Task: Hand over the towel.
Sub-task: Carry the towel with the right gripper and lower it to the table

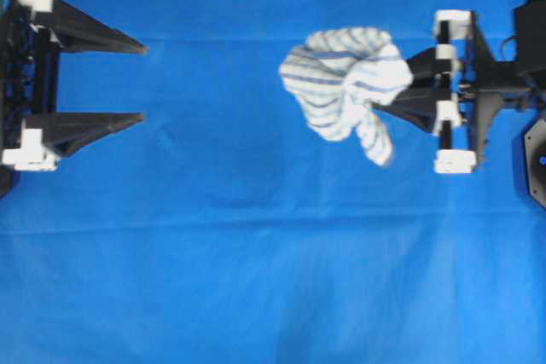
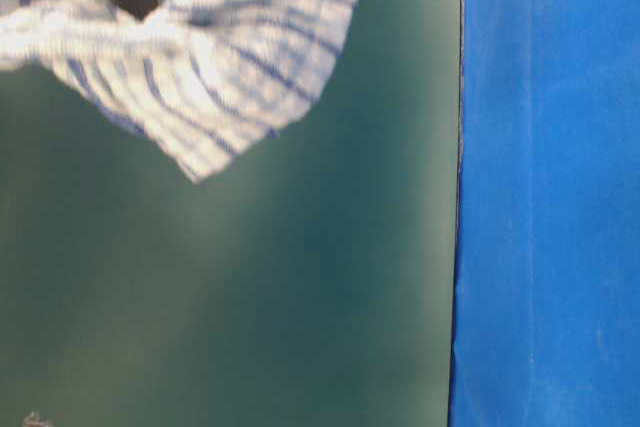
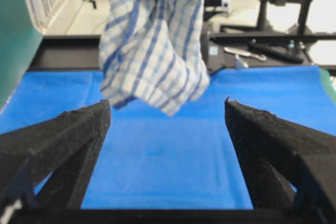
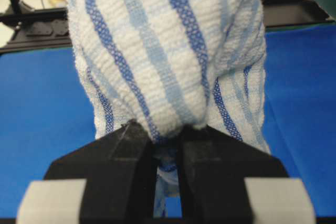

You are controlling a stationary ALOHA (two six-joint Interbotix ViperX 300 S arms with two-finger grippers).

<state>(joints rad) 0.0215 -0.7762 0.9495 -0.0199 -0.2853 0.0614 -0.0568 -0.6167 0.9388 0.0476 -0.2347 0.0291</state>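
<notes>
Now the towel [image 1: 345, 87] is pinched in the right gripper [image 1: 408, 87], bunched ahead of its fingertips; the left gripper [image 1: 141, 81] is spread wide, well apart.

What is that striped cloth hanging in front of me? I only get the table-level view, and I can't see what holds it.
Observer: It is the towel, pinched in the right gripper, whose jaws are shut on a fold of it.
Operator: Is it resting on anything?
Observer: No. In the left wrist view it hangs in the air, clear above the blue cloth.
Operator: Is the other arm near it?
Observer: Not touching. From overhead, the left gripper is wide open at the left edge, with bare blue cloth between its fingertips and the towel.
Operator: Is it aimed at the towel?
Observer: Roughly. Its wrist camera shows the towel hanging ahead, between its two fingers.
</notes>
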